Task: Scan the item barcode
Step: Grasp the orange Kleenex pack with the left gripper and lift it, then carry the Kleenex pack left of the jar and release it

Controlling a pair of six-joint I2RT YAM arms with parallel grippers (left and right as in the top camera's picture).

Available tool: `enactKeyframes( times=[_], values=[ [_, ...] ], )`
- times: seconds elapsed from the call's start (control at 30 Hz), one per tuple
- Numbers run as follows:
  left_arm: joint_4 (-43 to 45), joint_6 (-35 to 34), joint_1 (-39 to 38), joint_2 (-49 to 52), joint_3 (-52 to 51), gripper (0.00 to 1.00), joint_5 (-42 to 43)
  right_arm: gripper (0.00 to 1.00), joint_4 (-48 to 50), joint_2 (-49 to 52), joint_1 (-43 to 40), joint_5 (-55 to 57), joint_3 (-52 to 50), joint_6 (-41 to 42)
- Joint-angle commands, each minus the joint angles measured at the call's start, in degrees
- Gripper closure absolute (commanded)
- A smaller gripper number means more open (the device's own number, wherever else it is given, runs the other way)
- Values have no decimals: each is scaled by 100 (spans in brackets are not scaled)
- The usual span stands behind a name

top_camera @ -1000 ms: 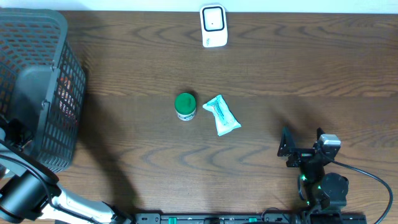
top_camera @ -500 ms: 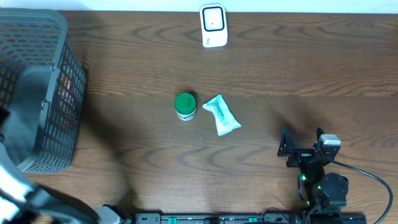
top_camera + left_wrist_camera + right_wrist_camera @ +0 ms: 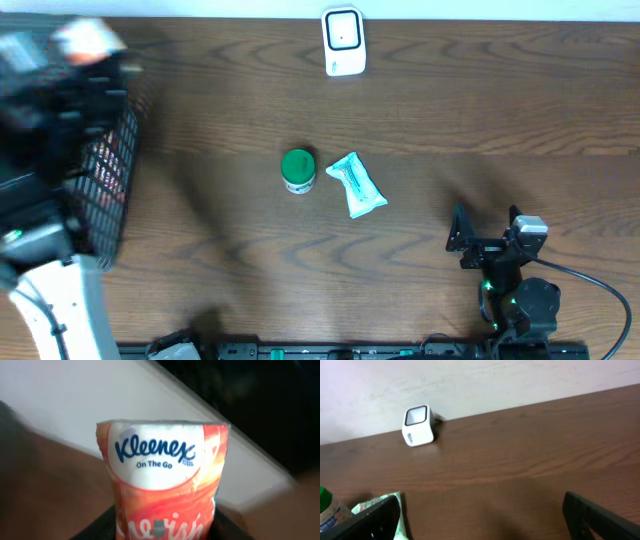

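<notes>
While one Kleenex pack (image 3: 162,485) is gripped (left), one scanner (image 3: 343,41) stands.

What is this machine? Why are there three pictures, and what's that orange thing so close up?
It is a robot with two arms at a wooden table. One picture looks down from above; the other two come from small cameras on each wrist. The left gripper is closed on the orange thing, a Kleenex tissue pack, up by the dark basket. The right gripper is open and holds nothing. On the table lie a green-lidded jar, a teal packet and a white scanner.
</notes>
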Motion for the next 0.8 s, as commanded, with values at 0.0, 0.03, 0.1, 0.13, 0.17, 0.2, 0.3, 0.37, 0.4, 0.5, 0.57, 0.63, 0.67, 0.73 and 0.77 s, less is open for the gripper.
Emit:
enactKeyframes(
  times=[0.0,0.03,0.1,0.13,0.17,0.2,0.3,0.37,0.4,0.5,0.57,0.63,0.67,0.73,0.77],
  values=[
    [-588,-42,-1244,236,20,54,-1593,1,2,-9,48,-22,-24,20],
    [-837,-48,-1580,334,20,55,-2155,1,2,-9,48,-22,-22,20],
    [-1521,-492,-2474,741,17,55,-3738,1,2,-9,48,-22,-24,20],
    [-1718,-778,-2758,929,9,54,-4188,1,2,-9,48,-22,-24,20],
    [-1845,-1067,-2992,1121,-9,55,-4498,1,2,-9,48,-22,-24,20],
    [-1932,-1399,-3215,1344,-31,55,-4736,1,2,-9,48,-22,-24,20],
    [-1974,-2299,-3639,2028,-55,54,-5023,1,2,-9,48,-22,-24,20],
    [-1974,-3121,-3786,2524,-55,53,-5084,1,2,-9,48,-22,-24,17],
    [-1974,-3469,-3818,2726,-55,53,-5084,1,2,-9,48,-22,-24,20],
    [-1974,-4437,-3853,3368,-55,53,-5082,1,2,-9,48,-22,-24,20],
    [-1978,-4944,-3853,3783,-55,53,-5080,1,2,-9,48,-22,-24,20],
    [-1980,-5195,-3853,4089,-55,53,-5082,1,2,-9,48,-22,-24,20],
    [-1980,-5265,-3853,4194,-55,53,-5082,1,2,-9,48,-22,-24,20],
    [-1980,-5412,-3853,4367,-55,53,-5084,1,2,-9,48,-22,-24,20],
    [-1978,-5480,-3853,4424,-55,53,-5084,1,2,-9,48,-22,-24,20]
  ],
)
